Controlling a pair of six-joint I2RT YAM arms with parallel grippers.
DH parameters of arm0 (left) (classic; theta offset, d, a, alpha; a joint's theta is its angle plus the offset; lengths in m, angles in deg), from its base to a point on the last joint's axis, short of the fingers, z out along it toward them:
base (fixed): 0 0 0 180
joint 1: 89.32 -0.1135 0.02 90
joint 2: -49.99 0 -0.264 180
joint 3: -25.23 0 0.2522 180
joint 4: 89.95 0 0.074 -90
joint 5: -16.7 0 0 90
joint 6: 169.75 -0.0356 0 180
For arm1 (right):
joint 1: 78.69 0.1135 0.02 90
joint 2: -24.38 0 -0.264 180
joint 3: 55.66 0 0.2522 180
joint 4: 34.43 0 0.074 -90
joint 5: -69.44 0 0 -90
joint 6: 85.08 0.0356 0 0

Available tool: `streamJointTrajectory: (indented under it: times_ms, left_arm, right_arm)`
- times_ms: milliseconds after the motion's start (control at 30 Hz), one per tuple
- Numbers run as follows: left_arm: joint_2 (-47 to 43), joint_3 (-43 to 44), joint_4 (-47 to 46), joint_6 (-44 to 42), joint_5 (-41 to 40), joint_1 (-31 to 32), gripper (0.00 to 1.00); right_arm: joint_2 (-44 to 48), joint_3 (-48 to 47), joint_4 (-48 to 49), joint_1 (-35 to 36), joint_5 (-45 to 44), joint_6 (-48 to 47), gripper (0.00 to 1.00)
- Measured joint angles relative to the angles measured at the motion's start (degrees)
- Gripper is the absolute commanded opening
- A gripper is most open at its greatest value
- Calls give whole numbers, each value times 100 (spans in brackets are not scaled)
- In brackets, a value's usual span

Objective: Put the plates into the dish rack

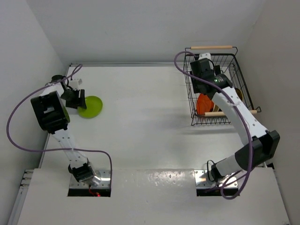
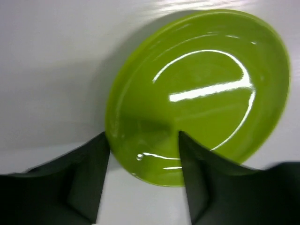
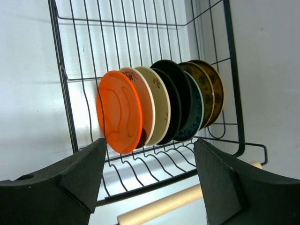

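While the green plate (image 1: 90, 106) lies flat on the white table (image 1: 145, 122), far on the left side and well apart from the dish rack (image 1: 224, 63), you have eight other plates standing on edge inside that rack. From the right wrist camera you can count them in one close row, held by the slots of the wire bottom. The orange plate (image 3: 119, 112) is nearest to the camera. Behind it come two cream plates (image 3: 158, 101), two black plates (image 3: 177, 86), a blue-patterned plate (image 3: 195, 110) and two brown-gold plates (image 3: 214, 89) at the far end. In the top view only the orange one shows clearly, because the arm covers the others.

Your left pincer (image 2: 143, 136) hangs low at the left edge of the green plate. Its two fingers (image 2: 89, 183) stand wide apart, the rim of the plate shows between their tips, and they hold nothing. Whether the tips touch the plate or the table, I cannot tell.

Your right pincer (image 3: 150, 143) is above the rack, close to the wooden handle (image 3: 164, 206) on the near side. Its fingers also are spread wide and carry nothing, and the row of plates stands just beyond them.
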Motion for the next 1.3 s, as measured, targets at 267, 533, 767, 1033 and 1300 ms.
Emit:
streamJointTrajectory:
  times_ms: [267,533,767,1033,1300]
  left_arm:
    - [302,70,699,-225,1554,291,0]
    - [280,240,1858,-1025,2398,743,0]
    - [-1034,728,2433,-1526,2935,2124,0]
    - [-2179,896,2752,-1617,3281,2800,0]
    - [-2376,892,2308,-1023,2472,2732,50]
  right_arm:
    - [605,223,57,210,-63,-61,74]
    - [935,898,970,1040,2035,-55,81]
    - [358,1665,2826,1733,4647,575,81]
    - [-994,1384,3718,1952,5495,1252,29]
    - [-890,1451,3993,1884,5530,1652,0]
